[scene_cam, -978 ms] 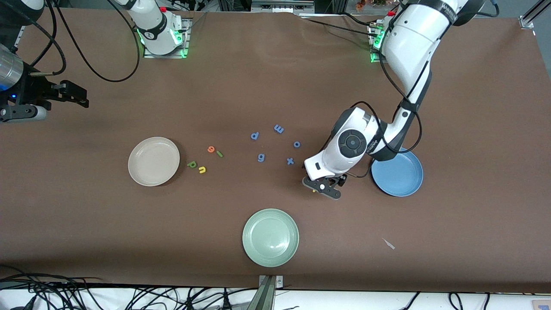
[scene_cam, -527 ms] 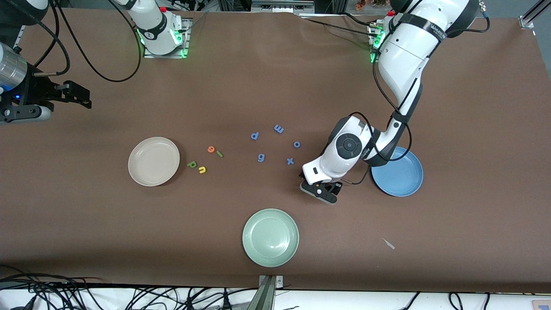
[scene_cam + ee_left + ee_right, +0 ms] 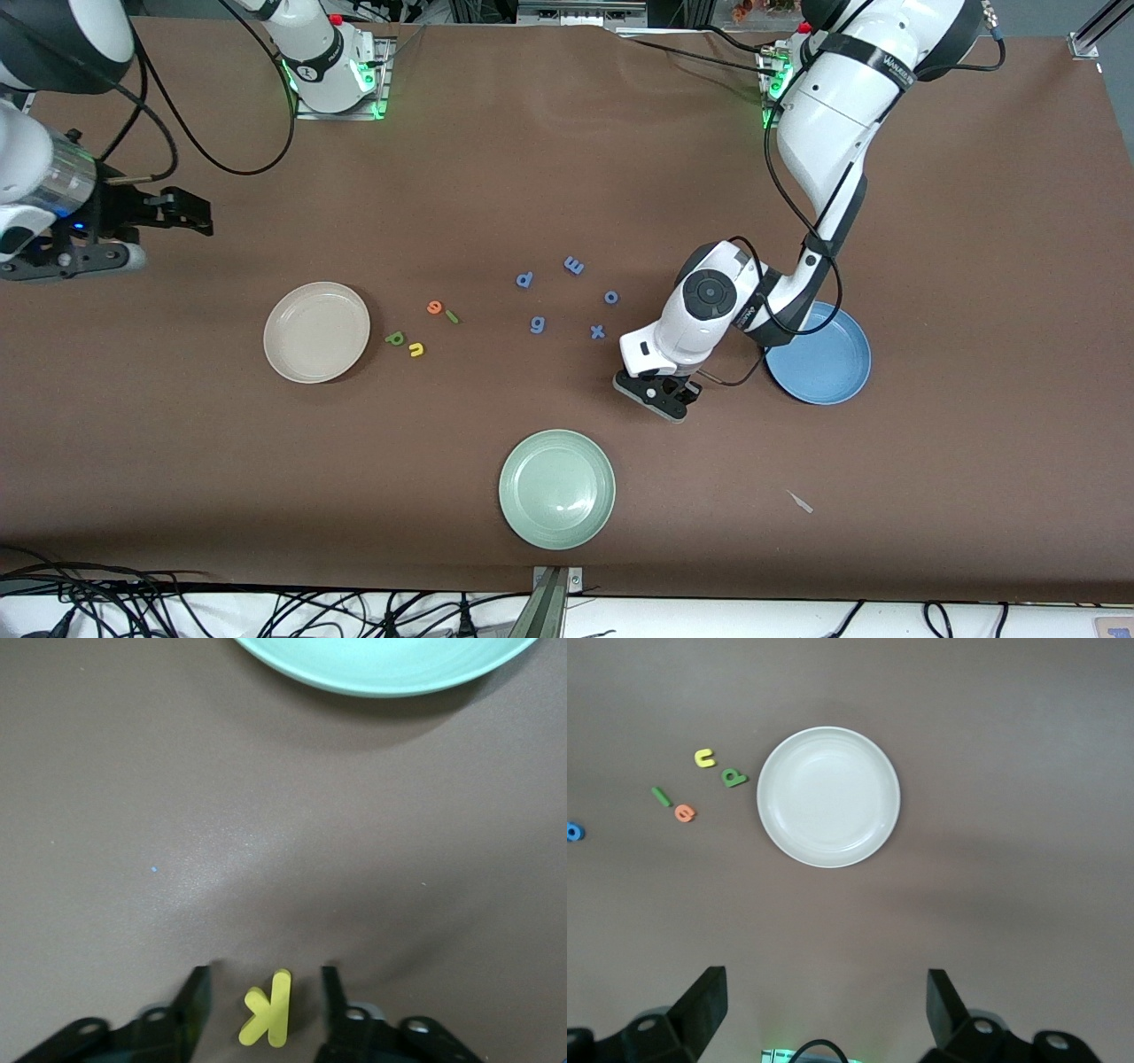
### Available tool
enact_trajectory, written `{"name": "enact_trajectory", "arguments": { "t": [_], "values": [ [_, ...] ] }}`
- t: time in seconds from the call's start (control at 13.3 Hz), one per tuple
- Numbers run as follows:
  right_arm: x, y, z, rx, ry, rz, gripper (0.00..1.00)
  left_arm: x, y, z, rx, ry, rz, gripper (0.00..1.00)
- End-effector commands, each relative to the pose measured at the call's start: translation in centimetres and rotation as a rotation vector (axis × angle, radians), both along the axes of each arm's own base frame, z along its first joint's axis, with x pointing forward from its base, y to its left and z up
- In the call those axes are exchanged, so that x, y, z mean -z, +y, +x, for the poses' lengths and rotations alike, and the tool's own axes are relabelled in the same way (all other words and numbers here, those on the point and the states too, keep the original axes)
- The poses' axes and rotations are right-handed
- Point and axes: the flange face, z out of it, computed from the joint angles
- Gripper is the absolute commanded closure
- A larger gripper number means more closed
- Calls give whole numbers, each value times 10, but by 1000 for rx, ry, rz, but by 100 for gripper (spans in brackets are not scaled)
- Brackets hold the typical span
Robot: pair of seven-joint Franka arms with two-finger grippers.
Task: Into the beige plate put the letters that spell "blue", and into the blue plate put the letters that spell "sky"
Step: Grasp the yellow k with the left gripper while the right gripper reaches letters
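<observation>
While the left gripper (image 3: 653, 396) sits low on the table (image 3: 974, 266) between the blue plate (image 3: 828, 368) and the pale green plate (image 3: 556, 488), its 2 fingers (image 3: 197, 999) stand either side of the yellow k (image 3: 267, 1009), narrowed around it with a small gap on each side, not pinching. The k lies flat on the table. The blue plate holds nothing visible. The right gripper (image 3: 824, 1005) hangs in the air over the right arm's end of the table, jaws spread wide, looking down on the beige plate (image 3: 316, 331). Beside that plate lie the green b (image 3: 395, 337), yellow u (image 3: 415, 350), orange e (image 3: 434, 307) and thin green l (image 3: 453, 316), all apart from it. 5 periwinkle letters (image 3: 538, 325) lie mid-table. The s and y are not visible.
</observation>
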Motion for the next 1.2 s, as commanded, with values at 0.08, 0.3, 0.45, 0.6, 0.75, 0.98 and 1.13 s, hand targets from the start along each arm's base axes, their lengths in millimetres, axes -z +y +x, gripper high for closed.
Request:
{"name": "enact_trajectory", "arguments": {
  "t": [0.08, 0.3, 0.45, 0.6, 0.75, 0.98, 1.13],
  "values": [
    [21, 33, 10, -43, 28, 5, 1, 4, -4, -1, 10, -7, 16, 71],
    [54, 64, 25, -34, 10, 33, 1, 8, -3, -3, 7, 3, 20, 71],
    [85, 99, 32, 5, 4, 27, 1, 8, -2, -3, 7, 3, 20, 74],
    [132, 132, 30, 42, -50, 34, 1, 6, 2, 0, 2, 3, 22, 98],
    [181, 166, 12, 108, -126, 65, 1, -10, 7, 4, -3, 16, 40, 100],
    [231, 185, 1, 174, -139, 79, 1, -55, 32, 12, -27, 75, 113, 100],
    [267, 185, 0, 201, -150, 91, 1, -78, 50, 12, 30, 123, 168, 100]
  ]
}}
